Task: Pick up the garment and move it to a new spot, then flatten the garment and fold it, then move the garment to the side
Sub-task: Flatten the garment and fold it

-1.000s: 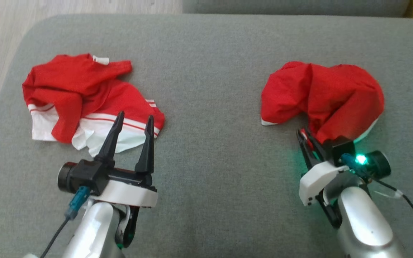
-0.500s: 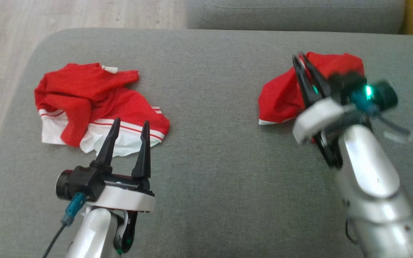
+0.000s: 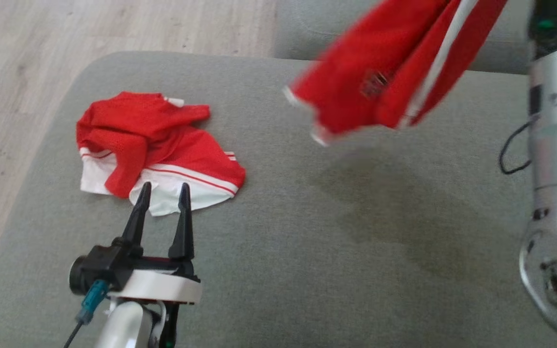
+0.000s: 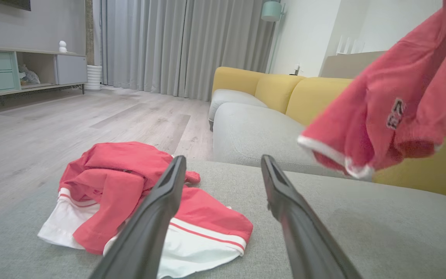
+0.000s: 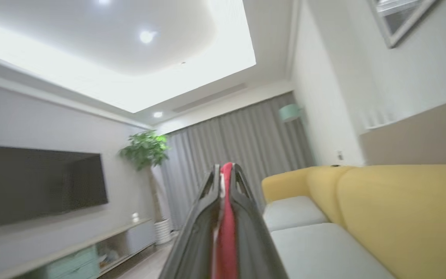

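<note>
The garment [image 3: 385, 72] is red with white trim and a small badge. It hangs blurred in the air over the far right of the grey cushion [image 3: 307, 241], and it also shows at the upper right of the left wrist view [image 4: 393, 112]. My right gripper [image 5: 227, 170] is shut on a fold of its red fabric [image 5: 227, 224] and points up into the room. My right forearm [image 3: 556, 145] stands at the right edge. My left gripper [image 3: 163, 191] is open and empty, its tips just short of a second crumpled red and white garment [image 3: 157, 145].
The second garment [image 4: 130, 193] lies on the cushion's left part, near its rounded edge. Wooden floor [image 3: 7, 72] lies to the left. A yellow sofa [image 4: 285, 89] with a grey seat [image 4: 246, 131] stands beyond the cushion.
My right gripper has risen and carried the garment off the cushion into the air. The head camera has shifted, so the whole picture has moved. The left gripper stays open.
</note>
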Tool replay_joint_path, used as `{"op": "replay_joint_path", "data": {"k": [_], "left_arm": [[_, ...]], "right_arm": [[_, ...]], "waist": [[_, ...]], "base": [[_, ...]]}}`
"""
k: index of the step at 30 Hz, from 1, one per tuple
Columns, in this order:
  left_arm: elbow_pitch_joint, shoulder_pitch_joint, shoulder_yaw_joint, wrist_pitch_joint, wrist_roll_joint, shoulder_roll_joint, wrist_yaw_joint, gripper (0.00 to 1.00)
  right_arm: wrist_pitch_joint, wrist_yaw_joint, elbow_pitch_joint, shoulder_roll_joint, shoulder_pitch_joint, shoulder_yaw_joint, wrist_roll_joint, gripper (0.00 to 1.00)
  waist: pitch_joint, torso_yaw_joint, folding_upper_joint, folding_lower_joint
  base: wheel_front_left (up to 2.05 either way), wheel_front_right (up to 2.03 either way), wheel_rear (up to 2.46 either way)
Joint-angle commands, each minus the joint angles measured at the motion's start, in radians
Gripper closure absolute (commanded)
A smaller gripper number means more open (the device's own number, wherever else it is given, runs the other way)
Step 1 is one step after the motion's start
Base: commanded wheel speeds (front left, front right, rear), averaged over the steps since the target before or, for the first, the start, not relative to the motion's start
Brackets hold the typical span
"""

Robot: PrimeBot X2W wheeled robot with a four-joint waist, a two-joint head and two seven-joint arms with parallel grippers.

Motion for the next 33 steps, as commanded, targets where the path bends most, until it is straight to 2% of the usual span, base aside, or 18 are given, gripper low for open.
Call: {"op": "replay_joint_path", "data": {"k": [1, 5, 11, 13, 14, 15, 17, 19, 24, 26, 29, 33], "left_arm": [[-0.042, -0.025, 0.048, -0.005, 0.014, 0.004, -0.002, 0.0], [-0.054, -0.017, 0.063, -0.005, 0.022, 0.003, -0.005, 0.0], [-0.062, -0.037, 0.059, -0.005, 0.036, 0.001, -0.015, 0.0], [-0.061, -0.042, 0.056, -0.005, 0.04, 0.001, -0.016, 0.0], [-0.06, -0.047, 0.053, -0.005, 0.043, 0.0, -0.018, 0.0], [-0.059, -0.052, 0.052, -0.005, 0.045, 0.0, -0.019, 0.0], [-0.057, -0.059, 0.05, -0.005, 0.047, -0.001, -0.021, 0.0], [-0.055, -0.064, 0.049, -0.005, 0.047, -0.002, -0.023, 0.0], [-0.051, -0.064, 0.044, -0.005, 0.047, -0.004, -0.027, 0.0], [-0.05, -0.063, 0.044, -0.005, 0.045, -0.004, -0.028, 0.0], [-0.054, -0.059, 0.047, -0.005, 0.044, -0.005, -0.029, 0.0], [-0.058, -0.053, 0.046, -0.005, 0.043, -0.006, -0.03, 0.0]], "right_arm": [[-0.013, -0.001, 0.032, 0.01, -0.014, -0.08, -0.049, 1.0], [0.008, -0.001, 0.117, 0.01, 0.096, -0.212, -0.16, 1.0], [0.036, -0.001, 0.151, 0.01, 0.381, -0.406, -0.312, 1.0], [0.037, -0.001, 0.148, 0.01, 0.409, -0.434, -0.337, 1.0], [0.027, -0.001, 0.138, 0.01, 0.429, -0.456, -0.363, 0.1], [0.025, -0.001, 0.135, 0.01, 0.441, -0.475, -0.38, 0.0], [0.007, -0.001, 0.12, 0.01, 0.45, -0.5, -0.406, 0.0], [-0.017, -0.001, 0.117, 0.01, 0.447, -0.48, -0.405, 0.0], [-0.073, -0.001, 0.052, 0.01, 0.47, -0.27, -0.333, 0.0], [-0.078, -0.001, -0.02, 0.01, 0.514, -0.155, -0.287, 0.0], [-0.08, -0.001, -0.201, 0.01, 0.62, 0.009, -0.23, 0.0], [-0.08, -0.001, -0.397, 0.01, 0.782, 0.135, -0.179, 0.0]], "waist": [[-0.003, -0.026, 0.0, 0.0001], [0.007, -0.073, 0.0, 0.0001], [0.044, -0.133, 0.0, 0.0001], [0.049, -0.139, 0.0, 0.0001], [0.052, -0.145, 0.0, 0.0001], [0.055, -0.149, 0.0, 0.0001], [0.059, -0.154, 0.0, 0.0001], [0.06, -0.157, 0.0, 0.0001], [0.055, -0.156, 0.0, 0.0001], [0.051, -0.155, 0.0, 0.0001], [0.046, -0.155, 0.0, 0.0001], [0.043, -0.151, 0.0, 0.0001]], "base": [[0.0, 0.0, 0.0], [0.0, 0.0, 0.0], [0.0, 0.0, 0.0], [0.0, 0.0, 0.0], [0.0, 0.0, 0.0], [0.0, 0.0, 0.0], [0.0, 0.0, 0.0], [0.0, 0.0, 0.0], [0.0, 0.0, 0.0], [0.0, 0.0, 0.0], [0.0, 0.0, 0.0], [0.0, 0.0, 0.0]]}}
